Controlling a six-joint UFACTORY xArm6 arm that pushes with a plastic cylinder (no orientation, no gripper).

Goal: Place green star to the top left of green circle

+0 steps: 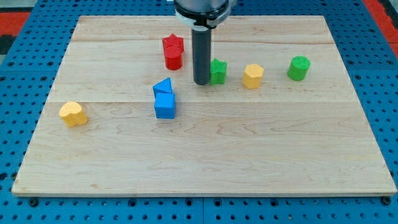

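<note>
My tip (201, 83) stood on the wooden worktop (205, 162) just at the view's left of the green star (218, 71), touching it or very nearly; I could not tell which. My end effector was only a straight dark rod, with nothing to spread or pinch, so it held nothing and could only shove.

The green star sat in the upper middle of the worktop, with the yellow hexagon-like block (253, 76) just to its right and the green circle (298, 68) further right again, well apart from the star.

I judged the star to be a small, light, rigid block that would slide easily on the smooth wood and might spin if pushed off-centre, since its points offer uneven faces. It cannot be gripped; I reckoned the best contact was low on its side, in line with its middle. The yellow block lay in the direct path, so I judged a route above it safer.

Elsewhere lay a red star (173, 45), a red cylinder (173, 59), a blue triangle (163, 86), a blue cube (165, 106) and a yellow heart (73, 114).
</note>
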